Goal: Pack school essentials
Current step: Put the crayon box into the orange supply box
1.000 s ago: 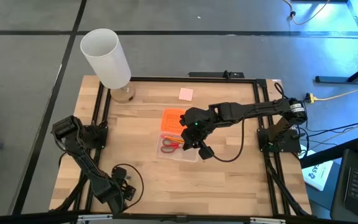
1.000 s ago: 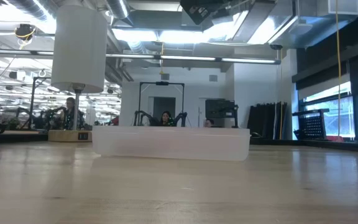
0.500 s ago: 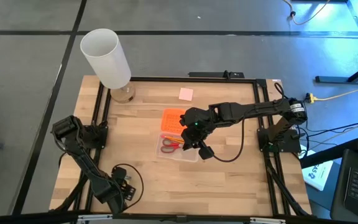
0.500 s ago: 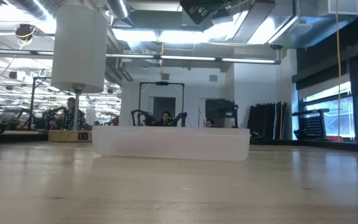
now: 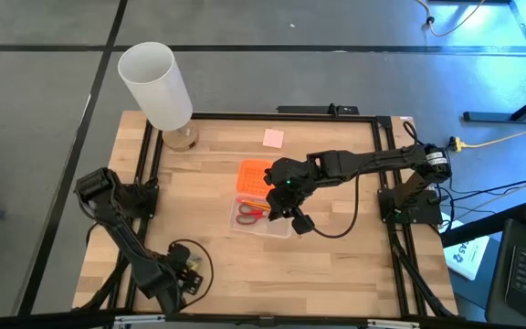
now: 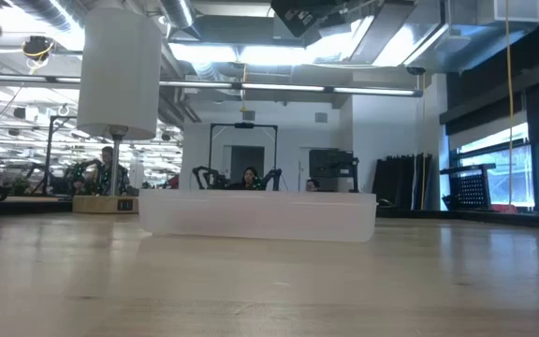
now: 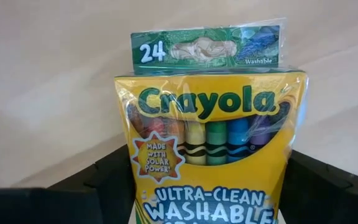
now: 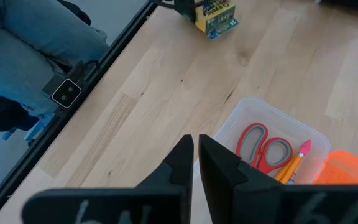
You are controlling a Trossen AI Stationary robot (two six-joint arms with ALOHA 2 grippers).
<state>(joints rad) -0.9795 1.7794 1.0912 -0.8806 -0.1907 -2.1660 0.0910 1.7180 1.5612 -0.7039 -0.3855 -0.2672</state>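
Note:
The green-and-yellow crayon box point(image 7: 210, 143) sits at the table's near left, between the fingers of my left gripper point(image 7: 211, 196), which is shut on it. In the high view that gripper point(image 5: 184, 267) points down. My right gripper point(image 8: 196, 155) hangs shut and empty over the near end of the clear plastic box point(image 5: 261, 217). In that box lie the red-handled scissors point(image 8: 263, 146) and pencils point(image 8: 294, 163). The pink sticky-note pad lies flat on the table near the far edge. My left gripper pinches the crayon box between its two fingers, one on each long side edge point(image 7: 131, 186), on the box's lower half. The fingers point(image 7: 107, 180) come from above, pointing down. The printed face is turned up; whether the box is clear of the table I cannot tell.
The orange lid point(image 5: 254, 176) lies against the clear box's far end. A tall white cylinder point(image 5: 156, 87) stands at the far left corner. A black frame point(image 5: 144, 174) runs along the table's edges. A seated person's legs point(image 8: 36, 37) show beyond the near edge.
My left gripper has turned a little in place at the near left, and the yellow of the crayon box now shows beside it in the high view. My right arm has kept still.

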